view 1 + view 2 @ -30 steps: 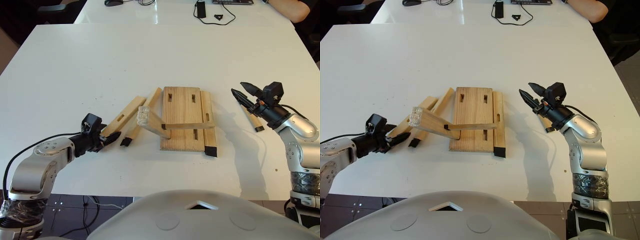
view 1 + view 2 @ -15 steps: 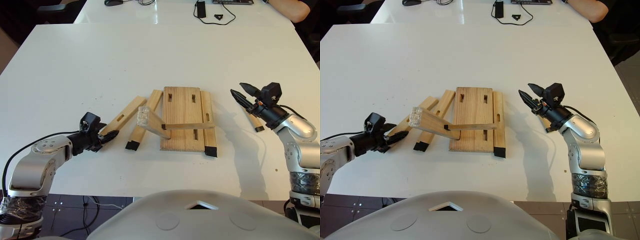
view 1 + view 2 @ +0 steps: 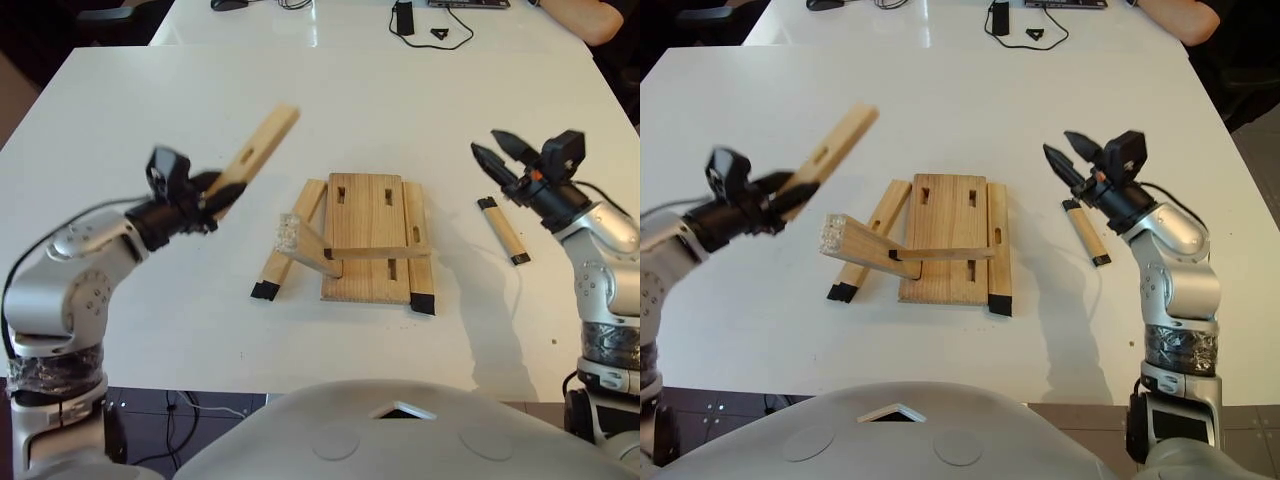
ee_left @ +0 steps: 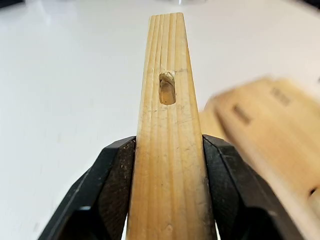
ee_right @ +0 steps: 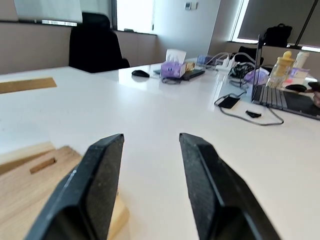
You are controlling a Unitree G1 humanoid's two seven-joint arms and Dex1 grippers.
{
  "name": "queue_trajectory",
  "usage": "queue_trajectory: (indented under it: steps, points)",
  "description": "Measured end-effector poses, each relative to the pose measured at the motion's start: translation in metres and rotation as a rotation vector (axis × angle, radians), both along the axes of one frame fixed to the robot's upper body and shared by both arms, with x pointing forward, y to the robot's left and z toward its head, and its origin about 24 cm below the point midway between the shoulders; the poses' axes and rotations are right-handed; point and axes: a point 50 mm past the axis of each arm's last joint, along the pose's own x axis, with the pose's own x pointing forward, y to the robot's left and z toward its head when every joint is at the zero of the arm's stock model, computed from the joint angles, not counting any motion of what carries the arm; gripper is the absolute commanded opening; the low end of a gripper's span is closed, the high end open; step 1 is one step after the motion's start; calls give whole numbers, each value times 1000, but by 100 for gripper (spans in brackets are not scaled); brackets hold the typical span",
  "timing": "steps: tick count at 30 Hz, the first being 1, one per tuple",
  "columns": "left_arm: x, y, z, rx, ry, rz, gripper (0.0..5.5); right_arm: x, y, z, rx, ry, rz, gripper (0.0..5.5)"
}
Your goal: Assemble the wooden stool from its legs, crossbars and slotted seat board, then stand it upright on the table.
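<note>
The slotted seat board (image 3: 368, 235) lies flat at the table's middle. A leg with a crossbar (image 3: 378, 250) joined to it stands up from the board. One loose leg (image 3: 290, 240) with a black tip lies just left of the board, and another long piece (image 3: 415, 250) lies along its right edge. My left gripper (image 3: 205, 190) is shut on a slotted leg (image 4: 170, 130), held tilted in the air left of the board. My right gripper (image 3: 497, 152) hangs open above the table, right of the board. A short piece (image 3: 503, 230) lies on the table near it.
A second table stands behind with a mouse (image 3: 230, 5), a black device (image 3: 402, 17) and cables. A person's arm (image 3: 585, 15) rests at its far right. The white table (image 3: 150, 110) has free room to the left and at the back.
My left gripper has lifted the slotted leg off the table, up and away from me. My right gripper has risen and moved back a little, uncovering the short piece.
</note>
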Motion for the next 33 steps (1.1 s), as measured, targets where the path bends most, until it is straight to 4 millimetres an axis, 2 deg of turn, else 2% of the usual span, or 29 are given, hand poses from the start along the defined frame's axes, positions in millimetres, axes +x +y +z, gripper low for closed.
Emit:
queue_trajectory:
  steps: [2, 6, 10, 12, 17, 22, 27, 33]
  points:
    - [3, -8, 31, -93, -112, -49, 201, 5, 5, 18, 91, -42, 26, 204]
    - [-6, -26, 69, -228, -221, -206, 201, 9, 24, 43, 253, -56, 173, 238]
    - [-23, -43, 90, -303, -261, -413, 201, -9, 52, 68, 372, -61, 491, 294]
    - [-33, -49, 98, -308, -263, -518, 201, -21, 64, 84, 378, -76, 659, 294]
    - [-40, -58, 98, -295, -228, -629, 201, -32, 70, 93, 406, -35, 831, 294]
    - [-47, -67, 87, -272, -159, -712, 201, -43, 76, 101, 419, -40, 949, 294]
    - [-49, -72, 81, -278, -127, -742, 201, -47, 82, 100, 380, -32, 987, 294]
    - [-51, -76, 80, -287, -114, -771, 201, -45, 96, 88, 273, 10, 988, 294]
